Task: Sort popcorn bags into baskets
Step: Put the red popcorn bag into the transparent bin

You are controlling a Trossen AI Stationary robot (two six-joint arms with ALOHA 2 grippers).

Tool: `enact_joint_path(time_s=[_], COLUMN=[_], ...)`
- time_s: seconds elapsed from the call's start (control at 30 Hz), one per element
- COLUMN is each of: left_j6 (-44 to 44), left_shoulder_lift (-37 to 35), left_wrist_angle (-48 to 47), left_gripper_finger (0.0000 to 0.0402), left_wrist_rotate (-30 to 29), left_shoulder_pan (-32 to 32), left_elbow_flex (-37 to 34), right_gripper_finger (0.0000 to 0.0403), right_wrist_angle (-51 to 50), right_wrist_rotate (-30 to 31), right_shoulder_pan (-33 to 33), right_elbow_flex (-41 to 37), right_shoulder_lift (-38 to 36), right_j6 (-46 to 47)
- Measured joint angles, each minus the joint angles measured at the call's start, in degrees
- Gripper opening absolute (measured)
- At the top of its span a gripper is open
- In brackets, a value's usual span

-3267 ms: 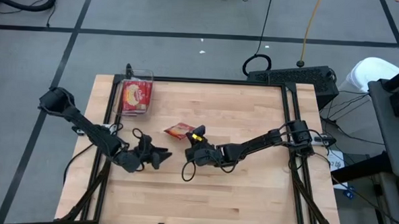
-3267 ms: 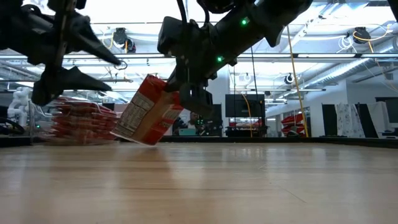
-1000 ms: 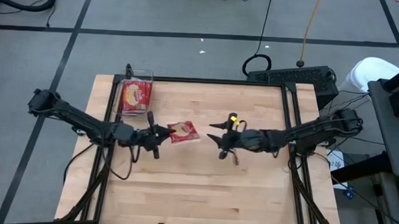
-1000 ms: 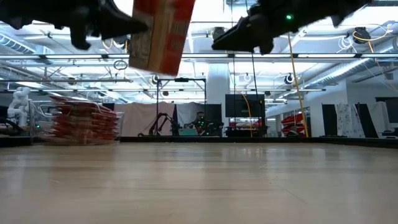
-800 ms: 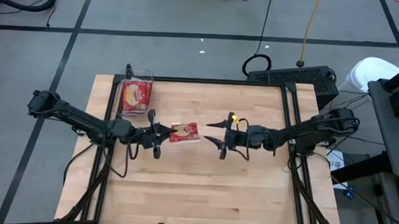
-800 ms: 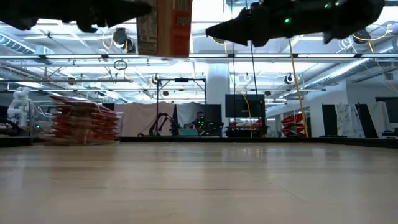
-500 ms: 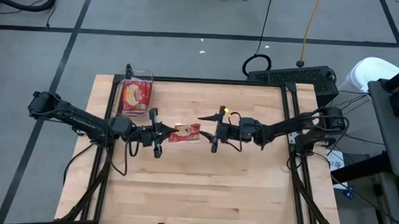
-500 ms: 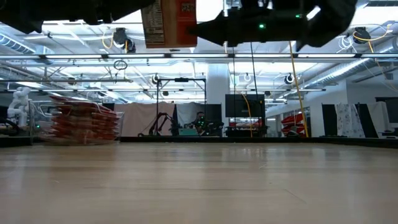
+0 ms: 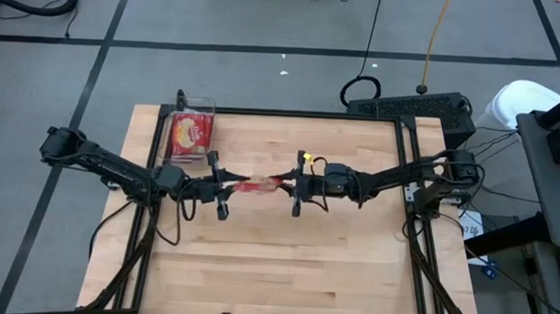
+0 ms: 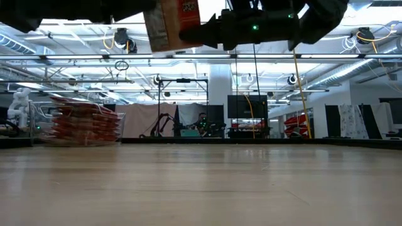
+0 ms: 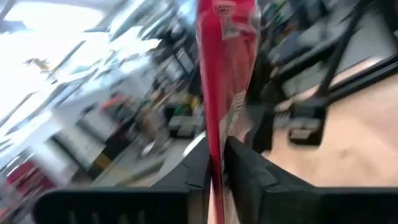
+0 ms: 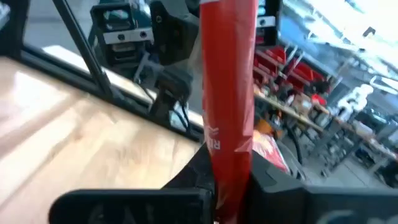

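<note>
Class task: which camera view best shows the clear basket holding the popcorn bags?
The high view: the basket sits at the table's far left corner, a popcorn bag on top. The low view shows its stack side-on; the right wrist view catches only a blurred glimpse.

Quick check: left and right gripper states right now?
Left gripper: shut on the popcorn bag, held above the table.
Right gripper: shut on the same popcorn bag, at its other end.

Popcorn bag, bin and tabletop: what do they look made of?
Popcorn bag: thin glossy printed film or coated paper, going by its flat red edge-on profile; which one is unclear.
Bin: clear rigid plastic, since the stacked packets show through its walls.
Tabletop: pale wood planks with visible grain and a smooth finish.
</note>
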Motion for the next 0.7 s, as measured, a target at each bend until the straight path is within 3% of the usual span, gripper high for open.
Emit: enact_joint_path(time_s=[0.17, 0.37, 0.47, 0.6, 0.7], left_j6=[1.87, -3.24, -10.36, -19.07, -21.1], left_shoulder_lift=[-0.4, -0.46, -0.08, 4.09, 9.13], left_wrist_angle=[-0.53, -6.36, -19.88, -39.63, -45.94], left_gripper_finger=[0.0138, 0.0254, 0.0267, 0.0252, 0.0238], left_wrist_rotate=[-16.06, -29.42, -30.24, -29.19, -26.26], left_shoulder_pan=[-5.43, -11.26, -11.55, -10.17, -8.65], left_elbow_flex=[0.02, 5.81, 12.94, 24.03, 30.86], right_gripper_finger=[0.0032, 0.0008, 0.001, 0.0012, 0.0011], right_wrist_angle=[-11.78, -28.43, -32.16, -33.7, -34.09], right_wrist_rotate=[5.1, 11.65, 14.55, 16.21, 16.17], right_shoulder_pan=[0.13, 0.09, -0.29, -1.43, -2.42], right_elbow_flex=[-0.02, -0.06, -0.06, -0.07, -0.07], right_shoulder_lift=[-5.81, -12.6, -13.84, -13.63, -13.38], right_j6=[-1.72, -8.6, -9.93, -9.62, -9.25])
